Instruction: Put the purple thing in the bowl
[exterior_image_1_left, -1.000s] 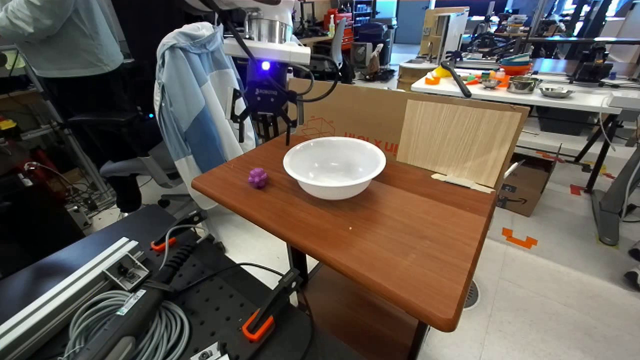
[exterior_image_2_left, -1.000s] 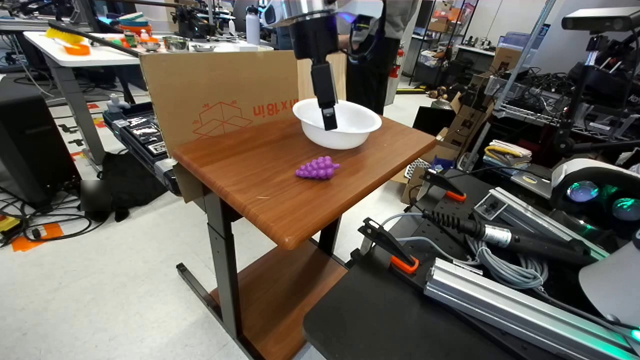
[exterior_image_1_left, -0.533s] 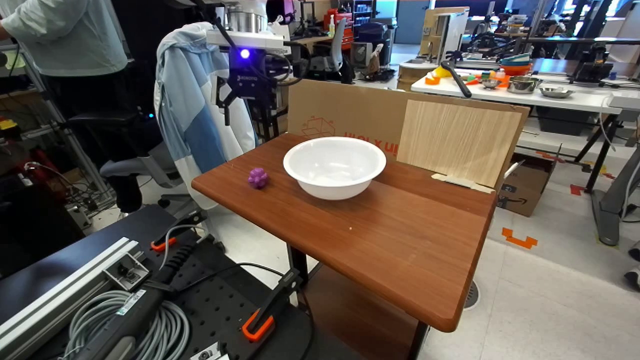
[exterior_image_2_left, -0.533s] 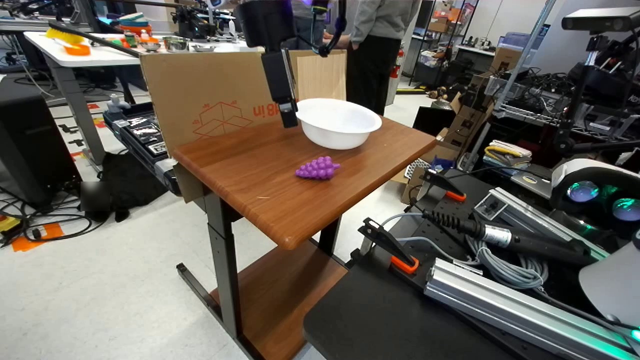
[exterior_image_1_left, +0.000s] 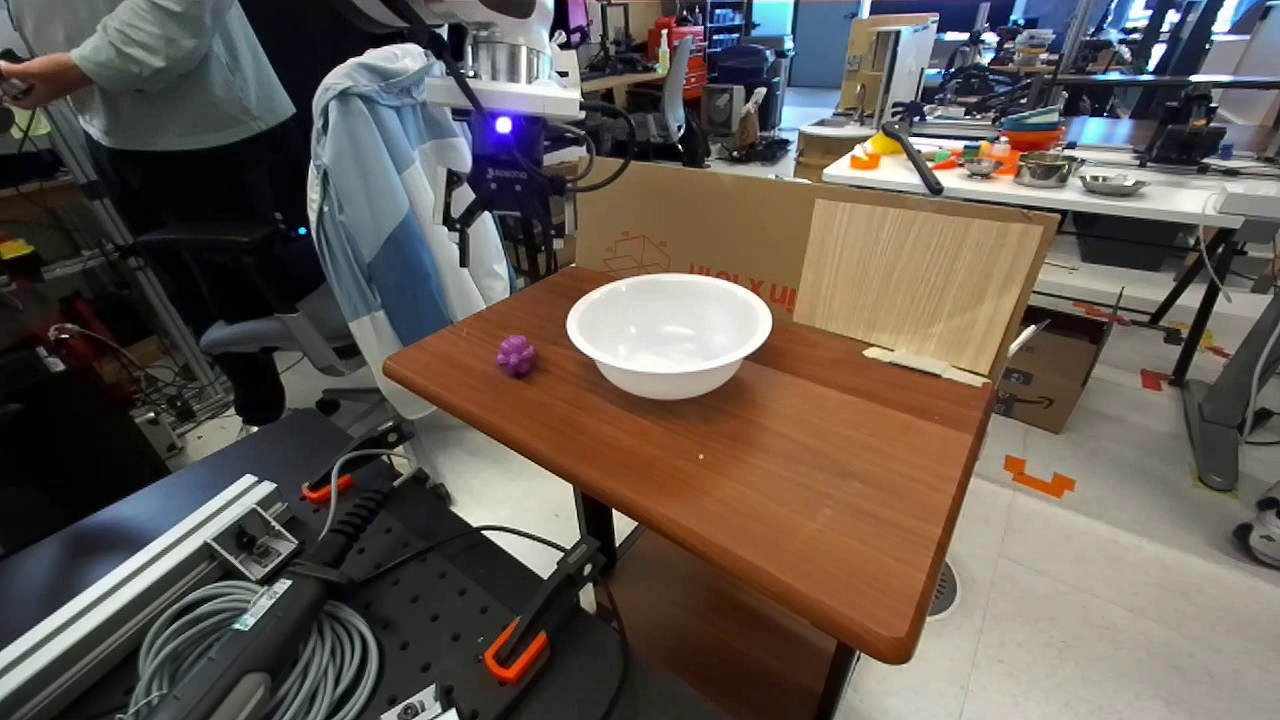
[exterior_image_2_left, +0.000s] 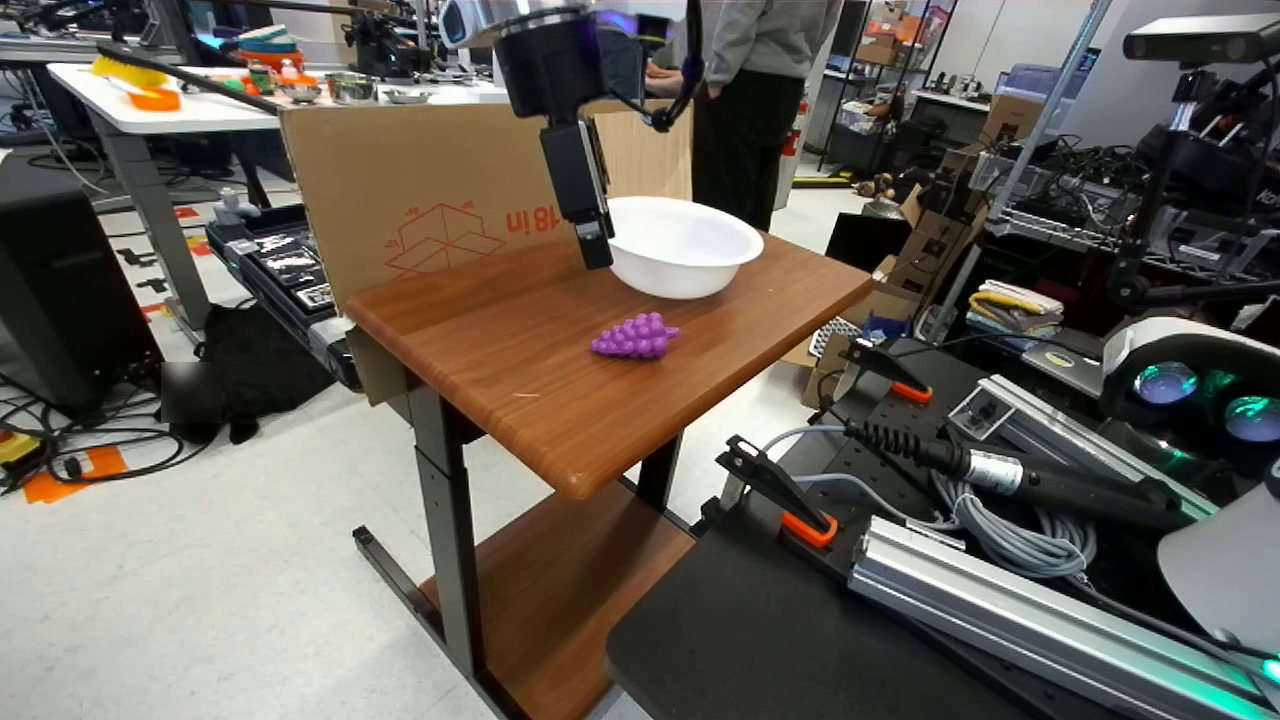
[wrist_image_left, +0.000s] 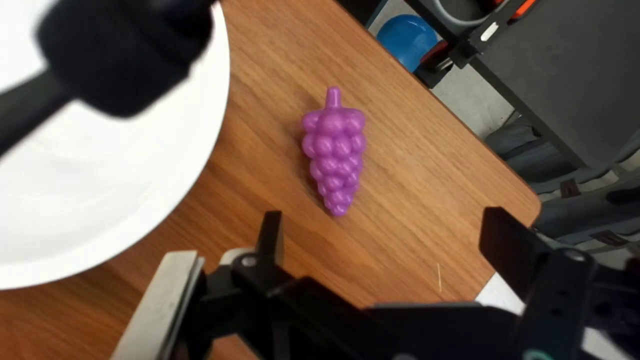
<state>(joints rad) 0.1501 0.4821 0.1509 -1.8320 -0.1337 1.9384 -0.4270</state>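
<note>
The purple thing is a knobbly grape-bunch shape with a short stem. It lies on the wooden table beside the bowl, and shows in both exterior views. The white bowl stands upright on the table with nothing visible in it; it also shows in an exterior view and at the left of the wrist view. My gripper is open and empty above the table. In the wrist view the purple thing lies beyond the fingertips, nearer the left finger. The gripper also hangs in both exterior views.
A cardboard panel stands along one table edge, with a light wood board against it. A black bench with clamps and coiled cable stands near the table. A person stands behind.
My gripper moved level and away from the bowl, then came slightly back over the last half second. The purple thing and bowl have not moved.
</note>
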